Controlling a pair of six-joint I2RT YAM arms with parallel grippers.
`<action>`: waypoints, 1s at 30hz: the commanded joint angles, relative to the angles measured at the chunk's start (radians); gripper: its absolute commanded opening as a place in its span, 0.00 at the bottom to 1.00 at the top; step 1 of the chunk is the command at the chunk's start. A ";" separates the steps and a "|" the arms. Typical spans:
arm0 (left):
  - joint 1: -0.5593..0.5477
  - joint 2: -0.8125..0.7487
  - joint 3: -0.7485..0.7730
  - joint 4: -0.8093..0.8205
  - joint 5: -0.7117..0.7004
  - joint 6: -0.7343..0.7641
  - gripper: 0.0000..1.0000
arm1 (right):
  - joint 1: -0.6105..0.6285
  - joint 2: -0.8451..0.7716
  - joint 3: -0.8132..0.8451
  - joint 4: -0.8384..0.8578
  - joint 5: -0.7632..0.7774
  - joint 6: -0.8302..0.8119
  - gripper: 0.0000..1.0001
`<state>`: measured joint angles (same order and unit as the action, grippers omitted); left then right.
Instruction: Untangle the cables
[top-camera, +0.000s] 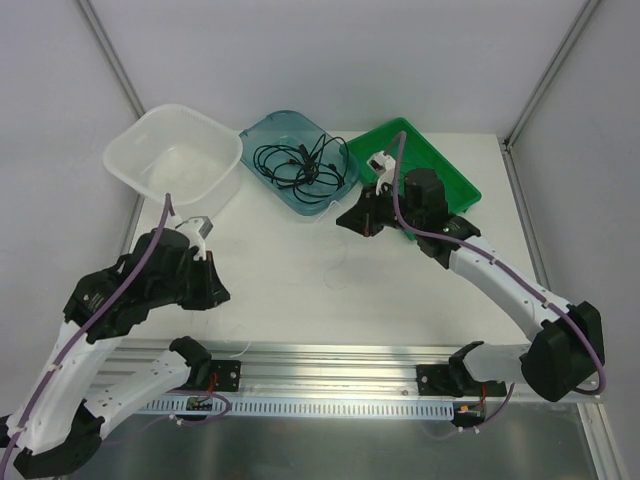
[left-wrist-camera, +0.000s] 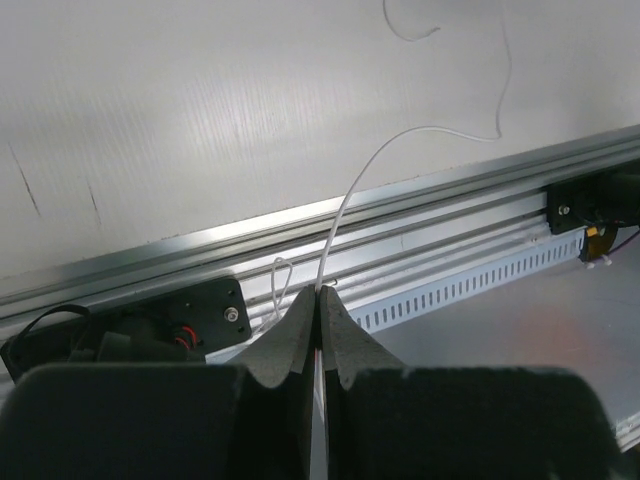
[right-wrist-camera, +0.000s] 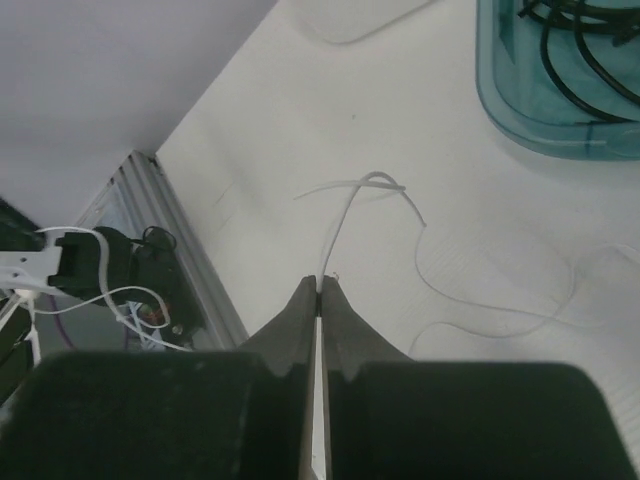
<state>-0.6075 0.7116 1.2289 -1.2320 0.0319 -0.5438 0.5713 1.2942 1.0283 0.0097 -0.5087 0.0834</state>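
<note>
A tangle of black cables (top-camera: 295, 160) lies in the teal tray (top-camera: 310, 206); in the right wrist view the cables (right-wrist-camera: 580, 40) show at the top right. A thin white cable (right-wrist-camera: 345, 215) trails in loose loops over the white table. My right gripper (right-wrist-camera: 319, 283) is shut on one part of it, just in front of the teal tray (right-wrist-camera: 500, 100). My left gripper (left-wrist-camera: 320, 292) is shut on another part of the white cable (left-wrist-camera: 372, 165), above the table's near rail. In the top view the left gripper (top-camera: 222, 296) and right gripper (top-camera: 346, 222) are well apart.
A large translucent white tub (top-camera: 130, 170) stands at the back left and a green tray (top-camera: 455, 180) at the back right, behind the right arm. An aluminium rail (top-camera: 330, 360) runs along the near edge, with both arm bases on it.
</note>
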 joint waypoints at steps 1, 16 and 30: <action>0.002 0.061 -0.077 0.082 0.003 -0.011 0.00 | 0.019 -0.061 0.108 -0.005 -0.149 0.015 0.01; -0.006 0.081 0.000 0.450 0.095 -0.061 0.00 | 0.217 0.145 0.242 -0.464 0.093 -0.144 0.01; -0.031 0.025 -0.132 0.522 0.089 -0.085 0.00 | 0.105 -0.059 0.084 -0.238 0.250 -0.044 0.01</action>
<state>-0.6292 0.7746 1.0889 -0.7547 0.1036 -0.6159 0.6895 1.2846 1.1004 -0.2111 -0.4980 0.0624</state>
